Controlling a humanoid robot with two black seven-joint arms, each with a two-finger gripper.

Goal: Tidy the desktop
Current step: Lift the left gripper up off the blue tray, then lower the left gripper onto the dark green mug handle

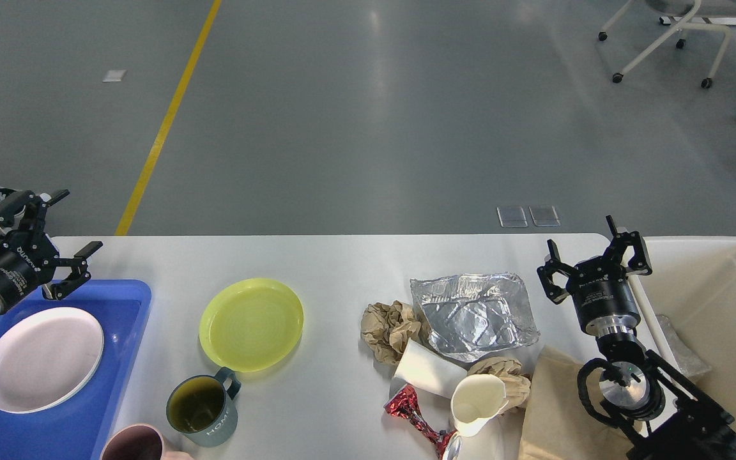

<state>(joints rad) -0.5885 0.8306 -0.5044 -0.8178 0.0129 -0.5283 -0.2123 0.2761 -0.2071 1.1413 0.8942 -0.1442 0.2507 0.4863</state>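
Note:
The light grey-white desktop (342,262) fills the lower half of the head view. On it lie a yellow-green plate (251,323), a dark teal mug (204,409), a crushed foil tray (473,313), crumpled brown paper (388,329), a white paper cup (475,404), a red foil wrapper (414,412) and a brown paper bag (553,409). My left gripper (69,237) is open and empty above the far left edge, over the blue tray (128,300). My right gripper (591,252) is open and empty, just right of the foil tray.
The blue tray holds a white plate (42,358). A cream-white bin (719,306) stands off the table's right end with some grey waste inside. A pink cup rim (133,444) shows at the bottom left. A chair (674,32) stands far back right.

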